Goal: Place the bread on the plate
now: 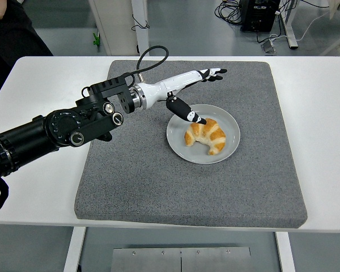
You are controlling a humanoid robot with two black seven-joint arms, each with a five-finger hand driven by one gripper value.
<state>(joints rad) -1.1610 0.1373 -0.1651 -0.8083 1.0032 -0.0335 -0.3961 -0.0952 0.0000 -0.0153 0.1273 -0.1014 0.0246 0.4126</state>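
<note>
Right now my left robot hand [188, 90] hangs above the grey mat [158, 187], up and to the left of the plate [231, 144], with nothing in it. My fingers [211, 74] are stretched out flat and wide, pointing toward the far right side of the mat, while my thumb [184, 110] angles down on its own, its black tip over the plate and close beside the bread [206, 135] without gripping it. The bread, a golden croissant, lies on the white plate, curved like a crescent and sitting a little right of the plate's middle. The plate rests on the mat, roughly at its centre right, and the mat covers most of the white counter [39, 96]. My black forearm [51, 133] comes in from the left edge and crosses the counter onto the mat's left part, and a black cable [146, 56] loops up from my wrist toward the mat's far edge. At the top left corner a person [11, 31] in dark clothing shows beside the counter. Beyond the far edge, cables [238, 11] lie on the floor.
</note>
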